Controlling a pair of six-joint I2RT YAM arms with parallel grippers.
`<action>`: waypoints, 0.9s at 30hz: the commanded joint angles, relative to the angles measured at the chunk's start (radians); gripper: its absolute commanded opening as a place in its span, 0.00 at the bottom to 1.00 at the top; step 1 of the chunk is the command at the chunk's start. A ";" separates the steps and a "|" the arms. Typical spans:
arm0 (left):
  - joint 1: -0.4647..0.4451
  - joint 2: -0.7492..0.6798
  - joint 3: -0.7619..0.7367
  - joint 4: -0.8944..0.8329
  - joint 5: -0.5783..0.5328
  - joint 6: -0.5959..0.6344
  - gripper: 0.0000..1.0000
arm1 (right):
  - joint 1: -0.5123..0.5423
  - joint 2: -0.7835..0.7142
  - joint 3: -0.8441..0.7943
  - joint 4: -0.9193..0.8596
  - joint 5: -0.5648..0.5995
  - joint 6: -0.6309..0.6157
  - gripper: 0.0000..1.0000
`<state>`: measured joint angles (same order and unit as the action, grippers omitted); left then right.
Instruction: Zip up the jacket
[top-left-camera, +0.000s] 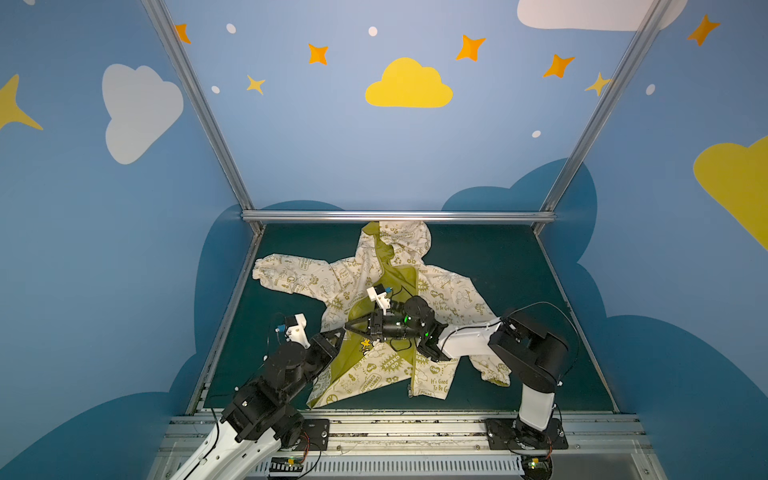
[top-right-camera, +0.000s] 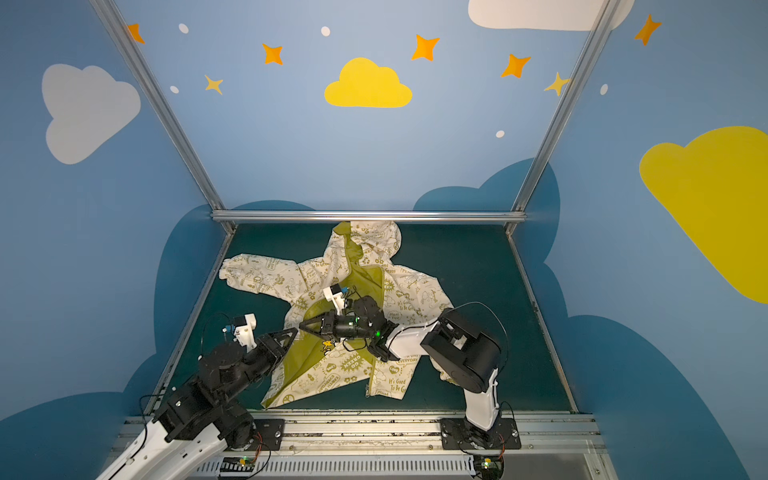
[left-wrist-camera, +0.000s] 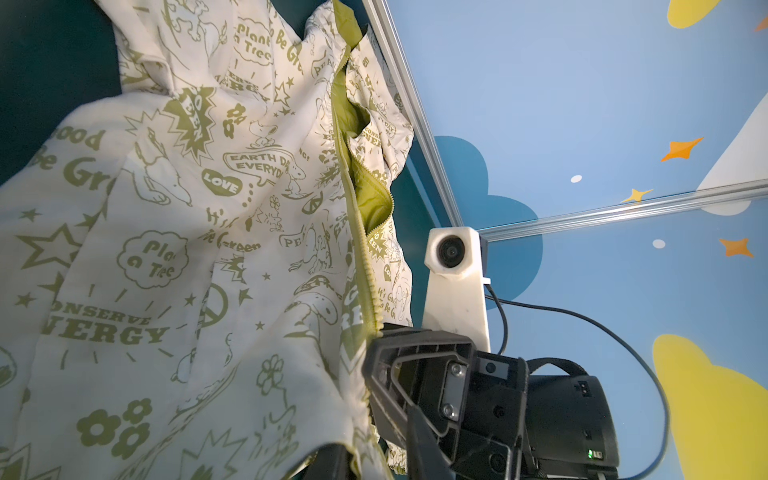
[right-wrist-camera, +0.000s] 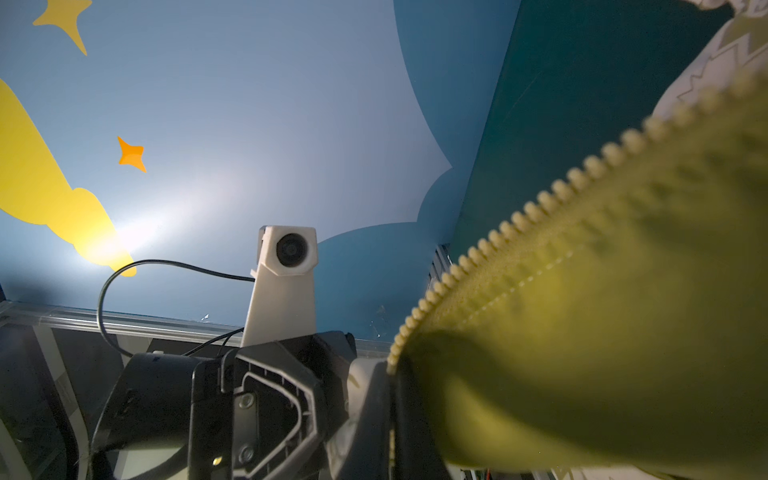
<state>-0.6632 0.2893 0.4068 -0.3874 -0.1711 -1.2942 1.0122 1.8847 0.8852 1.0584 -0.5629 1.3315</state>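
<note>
Walls (top-left-camera: 332, 145): blue on three sides, painted with clouds, stars and dots. Metal posts at the corners.

Mat (top-left-camera: 519, 291): dark green, flat, running from the back rail (top-left-camera: 399, 216) out to my arm bases.

Jacket (top-left-camera: 345, 274) (top-right-camera: 307, 274): cream with an olive print, lying front-up in the middle of the mat. Its long axis runs away from the back rail, leaning a little to my left. The hood (top-left-camera: 405, 241) is just beside the rail and the hem (top-left-camera: 424, 390) is at the end farthest from it. The sleeves spread out to either side. The front is open and olive lining (top-left-camera: 399, 278) shows down the split.

My right gripper (top-left-camera: 349, 326) (top-right-camera: 302, 325) reaches across the open front, about halfway from the rail to the hem. It is clamped on the jacket's front edge. In the right wrist view the zipper teeth (right-wrist-camera: 519, 216) and lining rise straight out of its closed jaws.

My left gripper (top-left-camera: 338, 332) (top-right-camera: 293, 331) sits tip to tip with the right one, at the same distance from the rail, against the left front panel. That panel hangs lifted in front of the left wrist camera, teeth (left-wrist-camera: 368, 266) along its edge. I cannot tell whether this gripper is pinching the cloth or only touching it.
</note>
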 joint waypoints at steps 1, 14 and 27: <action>0.002 -0.015 -0.012 0.021 0.004 0.001 0.21 | 0.012 0.012 0.036 0.014 -0.017 -0.003 0.00; 0.002 -0.017 -0.022 0.017 0.006 0.001 0.08 | 0.016 0.007 0.044 -0.008 -0.022 -0.010 0.00; 0.002 0.001 -0.077 0.077 0.063 -0.020 0.03 | -0.015 -0.338 -0.142 -0.529 0.150 -0.100 0.65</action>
<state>-0.6632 0.2829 0.3328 -0.3508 -0.1349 -1.3136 1.0065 1.6760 0.7799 0.8349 -0.4995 1.2922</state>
